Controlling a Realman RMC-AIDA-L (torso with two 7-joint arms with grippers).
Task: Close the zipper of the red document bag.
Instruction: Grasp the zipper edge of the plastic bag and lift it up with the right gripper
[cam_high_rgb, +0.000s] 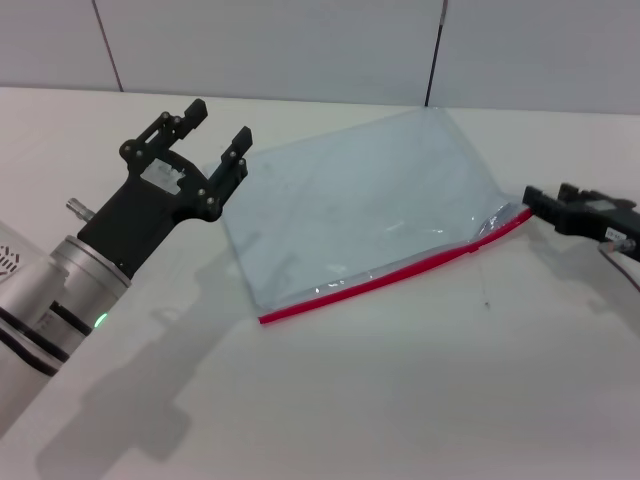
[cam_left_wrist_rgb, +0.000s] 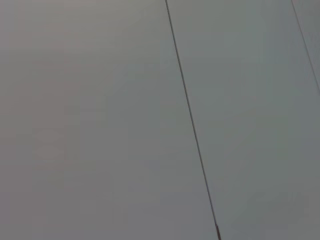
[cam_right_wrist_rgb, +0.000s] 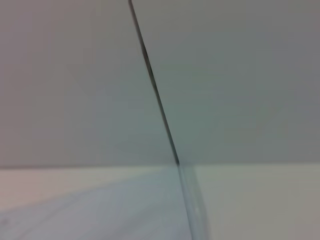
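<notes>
1. Red zipper (cam_high_rgb: 395, 278) edges the red document bag (cam_high_rgb: 360, 215), flat on the white bench (cam_high_rgb: 400, 400).
2. Left hand (cam_high_rgb: 212, 135) hovers part open beside the bag's left edge.
3. Right hand (cam_high_rgb: 535, 205) sits at the zipper's right end; grip unclear.

No readable text anywhere — label on left gripper (cam_high_rgb: 203, 152) illegible

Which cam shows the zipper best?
Head view. The zipper runs as a red strip along the near long edge of the red document bag, with the right gripper at its right end. Left wrist view shows only wall. Right wrist view shows pale bag plastic, no red strip.
</notes>
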